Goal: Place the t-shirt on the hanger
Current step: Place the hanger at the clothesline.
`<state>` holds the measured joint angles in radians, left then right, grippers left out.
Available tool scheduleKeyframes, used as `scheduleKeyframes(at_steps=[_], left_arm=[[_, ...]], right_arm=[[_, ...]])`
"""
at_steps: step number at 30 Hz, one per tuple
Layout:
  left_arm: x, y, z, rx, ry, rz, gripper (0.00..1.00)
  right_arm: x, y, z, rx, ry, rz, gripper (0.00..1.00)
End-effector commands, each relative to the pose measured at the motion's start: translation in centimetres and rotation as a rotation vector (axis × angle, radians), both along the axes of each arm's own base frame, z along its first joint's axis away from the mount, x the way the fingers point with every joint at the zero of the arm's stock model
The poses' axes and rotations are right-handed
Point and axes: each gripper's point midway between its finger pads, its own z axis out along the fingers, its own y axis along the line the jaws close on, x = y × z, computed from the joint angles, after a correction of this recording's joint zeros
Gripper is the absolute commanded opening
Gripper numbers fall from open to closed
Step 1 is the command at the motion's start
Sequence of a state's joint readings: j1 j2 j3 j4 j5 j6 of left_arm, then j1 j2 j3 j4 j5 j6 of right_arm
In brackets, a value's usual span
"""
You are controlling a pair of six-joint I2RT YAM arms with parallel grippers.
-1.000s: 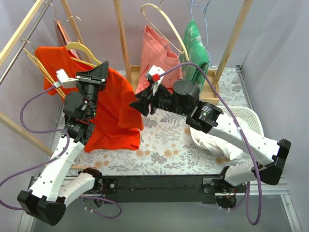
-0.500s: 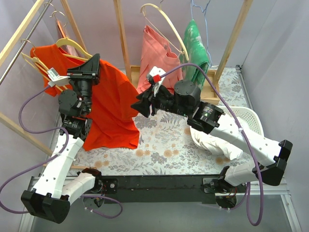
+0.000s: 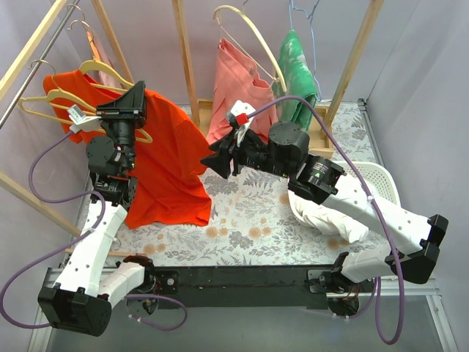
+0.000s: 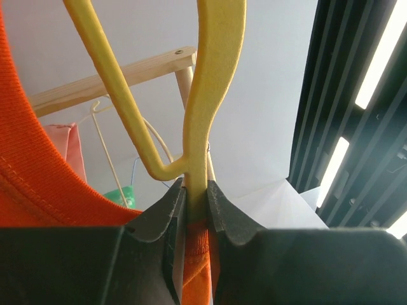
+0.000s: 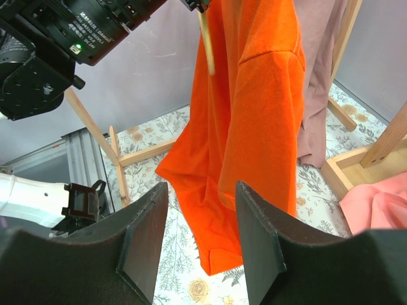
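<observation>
The red-orange t-shirt (image 3: 172,165) hangs from a pale-yellow hanger (image 3: 110,71) at the left of the rack, its hem down on the table. My left gripper (image 3: 136,99) is shut on the hanger's right end, at the shirt's shoulder. My right gripper (image 3: 214,158) is open and empty, just right of the shirt's edge and apart from it. In the right wrist view the shirt (image 5: 254,114) hangs in front of the open gripper (image 5: 200,219).
A salmon-pink garment (image 3: 238,81) hangs on a thick cream hanger (image 3: 253,33), with a green garment (image 3: 297,66) beside it. A white basket (image 3: 381,180) with a white cloth (image 3: 322,213) sits at the right. Wooden posts (image 3: 187,59) and more yellow hangers (image 3: 44,99) stand near the rail.
My left gripper has carried the hanger and shirt up and to the left, toward the rail. The right arm has barely moved.
</observation>
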<state>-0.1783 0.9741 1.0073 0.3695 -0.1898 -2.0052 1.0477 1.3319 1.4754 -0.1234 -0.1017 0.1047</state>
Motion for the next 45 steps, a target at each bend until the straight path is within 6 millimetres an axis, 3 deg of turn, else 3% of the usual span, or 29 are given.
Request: scheduleKeyframes(at_steps=[1,27,38,45], left_arm=[[-1.2,0.3,1.9,-0.068,-0.078,-0.047,0.0],[2.1,3.1,1.5,-0.243,-0.06,-0.03,0.0],[2.9,5.1,2.4,-0.326,-0.075,-0.013,0.0],[3.1,5.4,2.7,-0.373,-0.089,-0.028,0.0]], right_arm=[[-0.6,-0.3,1.5,0.034,-0.013,0.015,0.54],[-0.6,1.0,0.8,-0.009,0.018,0.05,0.53],[-0.5,1.2,1.0,-0.018,0.025,0.053,0.53],[-0.5,1.3,1.1,-0.02,0.033,0.052,0.52]])
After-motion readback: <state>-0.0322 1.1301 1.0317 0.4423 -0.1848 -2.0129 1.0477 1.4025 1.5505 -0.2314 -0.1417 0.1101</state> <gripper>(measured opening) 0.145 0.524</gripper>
